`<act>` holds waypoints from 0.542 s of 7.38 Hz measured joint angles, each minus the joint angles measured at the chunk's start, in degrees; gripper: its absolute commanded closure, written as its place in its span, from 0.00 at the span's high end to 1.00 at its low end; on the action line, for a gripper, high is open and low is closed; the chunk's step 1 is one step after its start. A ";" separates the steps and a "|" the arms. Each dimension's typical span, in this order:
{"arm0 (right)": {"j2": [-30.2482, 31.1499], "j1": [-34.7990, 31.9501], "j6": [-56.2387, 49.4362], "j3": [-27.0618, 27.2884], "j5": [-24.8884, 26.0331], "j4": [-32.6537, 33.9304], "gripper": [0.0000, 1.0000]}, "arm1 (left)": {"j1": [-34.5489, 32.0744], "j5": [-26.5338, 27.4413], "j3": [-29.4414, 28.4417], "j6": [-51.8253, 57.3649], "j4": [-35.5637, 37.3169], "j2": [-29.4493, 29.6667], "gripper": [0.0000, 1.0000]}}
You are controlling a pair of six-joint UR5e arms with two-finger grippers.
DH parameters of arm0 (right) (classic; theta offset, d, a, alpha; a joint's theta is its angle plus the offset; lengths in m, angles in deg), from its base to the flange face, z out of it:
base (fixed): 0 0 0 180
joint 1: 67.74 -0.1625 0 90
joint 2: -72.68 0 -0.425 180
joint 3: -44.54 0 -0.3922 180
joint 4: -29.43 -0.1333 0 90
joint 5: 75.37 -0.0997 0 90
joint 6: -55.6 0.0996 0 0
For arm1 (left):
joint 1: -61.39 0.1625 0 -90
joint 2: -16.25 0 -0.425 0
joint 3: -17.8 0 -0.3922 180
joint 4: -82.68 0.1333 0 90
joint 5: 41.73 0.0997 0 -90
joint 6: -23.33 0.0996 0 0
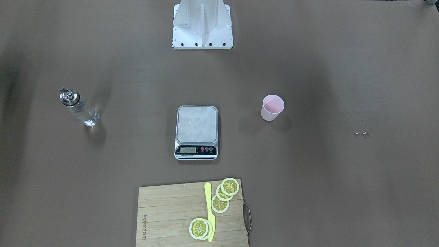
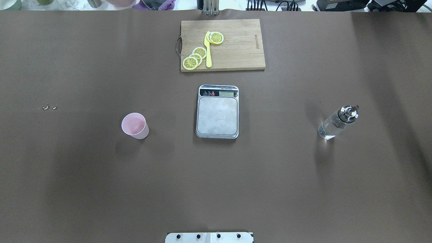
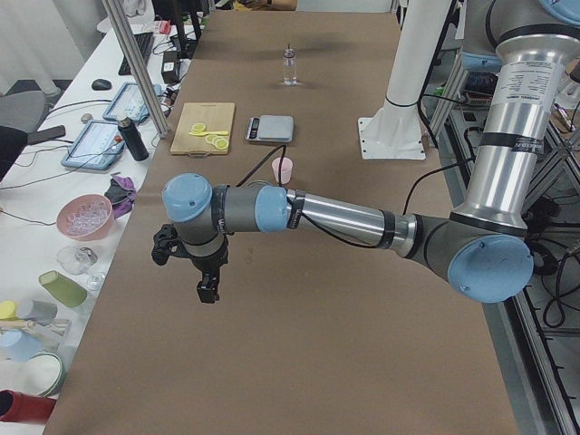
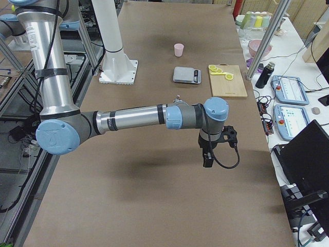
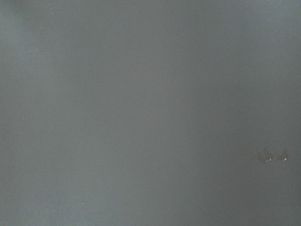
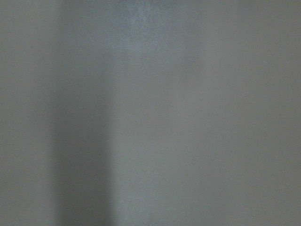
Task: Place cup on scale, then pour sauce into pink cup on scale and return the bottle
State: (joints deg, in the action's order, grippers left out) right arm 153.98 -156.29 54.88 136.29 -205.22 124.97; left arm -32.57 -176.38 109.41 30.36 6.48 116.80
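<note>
The pale pink cup [image 2: 135, 126] stands upright and empty on the brown table, on my left side, but on the right in the front view [image 1: 272, 108]. The scale [image 2: 217, 116] sits at the table's middle with a bare platform. The clear glass bottle [image 2: 337, 123] with a silver spout holds clear sauce and stands on my right side [image 1: 78, 108]. My left gripper [image 3: 208, 290] hangs over the table's left end, far from the cup. My right gripper [image 4: 207, 160] hangs over the right end. I cannot tell whether either is open. The right wrist view shows only bare table, the left one also two small drops of clear liquid.
A wooden cutting board [image 2: 236, 44] with lemon slices [image 2: 195, 58] and a yellow knife [image 2: 208, 49] lies beyond the scale. The robot base plate [image 1: 202, 25] is at the near edge. Two small drops of clear liquid lie far left.
</note>
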 measured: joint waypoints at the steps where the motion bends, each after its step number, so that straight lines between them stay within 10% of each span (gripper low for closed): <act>1: 0.01 -0.01 0.01 0.07 -0.02 0.00 1.00 | 0.00 0.02 0.13 0.02 0.04 0.03 0.99; 4: -0.54 0.14 0.07 -0.18 0.07 0.00 1.00 | 0.18 -0.01 1.21 -0.01 0.11 0.14 0.99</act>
State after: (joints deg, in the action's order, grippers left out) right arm 153.44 -156.15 54.95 136.11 -205.15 124.97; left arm -32.38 -176.39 110.62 30.35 6.59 116.93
